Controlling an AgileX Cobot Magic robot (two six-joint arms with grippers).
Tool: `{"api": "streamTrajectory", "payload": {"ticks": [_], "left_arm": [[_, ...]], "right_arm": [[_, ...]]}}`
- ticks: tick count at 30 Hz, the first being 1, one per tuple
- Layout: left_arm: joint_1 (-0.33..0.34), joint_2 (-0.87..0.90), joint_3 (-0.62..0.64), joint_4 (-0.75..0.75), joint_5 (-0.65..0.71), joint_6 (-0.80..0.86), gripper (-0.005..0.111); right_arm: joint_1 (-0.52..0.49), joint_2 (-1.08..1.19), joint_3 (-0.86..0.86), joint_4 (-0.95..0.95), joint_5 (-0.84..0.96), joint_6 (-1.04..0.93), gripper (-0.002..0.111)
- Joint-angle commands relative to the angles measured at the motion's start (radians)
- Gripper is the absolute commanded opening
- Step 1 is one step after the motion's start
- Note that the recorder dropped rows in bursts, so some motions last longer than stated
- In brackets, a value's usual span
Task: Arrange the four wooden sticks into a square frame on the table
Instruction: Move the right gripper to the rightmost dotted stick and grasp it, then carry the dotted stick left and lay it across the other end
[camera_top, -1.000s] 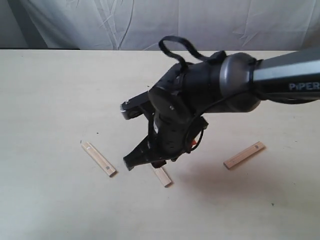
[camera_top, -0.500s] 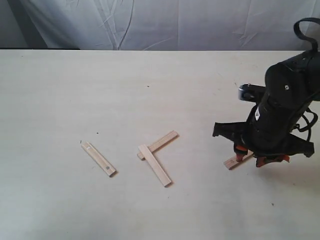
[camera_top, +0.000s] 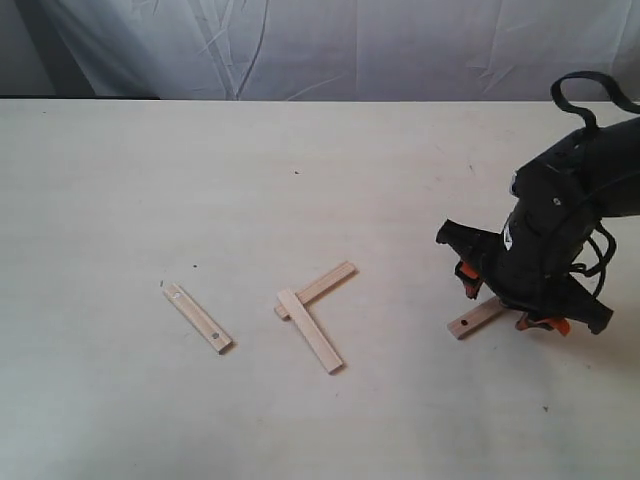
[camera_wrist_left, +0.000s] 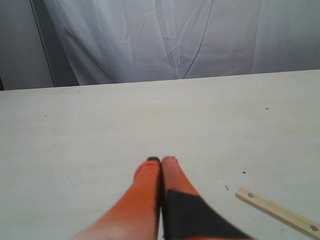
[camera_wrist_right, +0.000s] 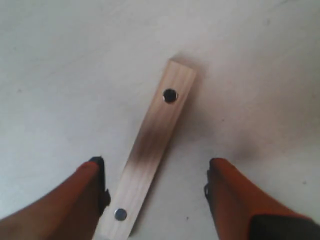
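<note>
Four sticks (camera_top: 197, 318) (camera_top: 322, 286) (camera_top: 312, 334) (camera_top: 476, 319), two tools (camera_wrist_left: 161, 161) (camera_wrist_right: 152, 172) — one table (camera_top: 100, 200)

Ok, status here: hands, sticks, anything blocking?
Right hand open over rightmost flat tan wooden stick. Left hand shut, empty. Two sticks overlapped in an L, fourth lying apart. Nothing blocking.

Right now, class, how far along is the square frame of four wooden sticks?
Done: one corner, where a flat tan wooden strip crosses a second strip in an L. In hand: the open right tool straddles the third strip, not gripping. Left: place it and the loose leftmost strip, closing the square.
</note>
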Motion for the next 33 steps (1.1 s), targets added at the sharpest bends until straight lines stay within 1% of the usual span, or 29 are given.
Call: {"api": "streamTrajectory", "payload": {"ticks": [1,6,11,13,14,15,17,18,20,21,22,23,24,27,29,33], "left_arm": [[0.003,-0.005,0.005,0.0,-0.012,-0.005,0.0],[0.003,-0.005,0.005,0.0,-0.012,-0.005,0.0],[0.003,-0.005,0.005,0.0,-0.012,-0.005,0.0],[0.003,-0.005,0.005,0.0,-0.012,-0.005,0.0],[0.003,-0.005,0.005,0.0,-0.012,-0.005,0.0],[0.003,-0.005,0.005,0.0,-0.012,-0.005,0.0],[0.003,-0.005,0.005,0.0,-0.012,-0.005,0.0],[0.003,-0.005,0.005,0.0,-0.012,-0.005,0.0],[0.003,-0.005,0.005,0.0,-0.012,-0.005,0.0],[0.003,-0.005,0.005,0.0,-0.012,-0.005,0.0],[0.003,-0.005,0.005,0.0,-0.012,-0.005,0.0],[0.003,-0.005,0.005,0.0,-0.012,-0.005,0.0],[0.003,-0.005,0.005,0.0,-0.012,-0.005,0.0],[0.003,-0.005,0.005,0.0,-0.012,-0.005,0.0],[0.003,-0.005,0.005,0.0,-0.012,-0.005,0.0],[0.003,-0.005,0.005,0.0,-0.012,-0.005,0.0]], "right_arm": [[-0.006,0.03,0.003,-0.034,-0.023,0.027,0.058],[-0.006,0.063,0.003,-0.034,-0.059,0.029,0.058],[-0.006,0.066,0.003,-0.039,-0.035,0.024,0.058],[-0.006,0.07,0.003,-0.081,0.002,0.02,0.046],[-0.006,0.072,0.003,-0.088,0.036,0.02,0.033],[-0.006,0.074,0.003,-0.1,0.059,0.02,0.017],[-0.006,0.072,0.003,-0.119,0.077,-0.014,-0.001],[-0.006,0.068,0.003,-0.122,0.082,-0.045,0.0],[-0.006,0.04,-0.002,-0.129,0.086,-0.126,0.0],[-0.006,0.009,-0.004,-0.129,0.061,-0.229,0.0],[-0.006,-0.009,-0.004,-0.129,0.044,-0.286,0.0],[-0.006,-0.041,-0.004,-0.12,0.015,-0.401,0.0],[-0.006,-0.055,-0.004,-0.109,0.002,-0.463,0.0],[-0.004,-0.097,-0.004,-0.047,-0.032,-0.742,0.0],[-0.002,-0.114,-0.004,0.049,-0.057,-0.914,0.0],[0.006,-0.112,-0.019,0.261,-0.08,-1.18,0.0]]}}
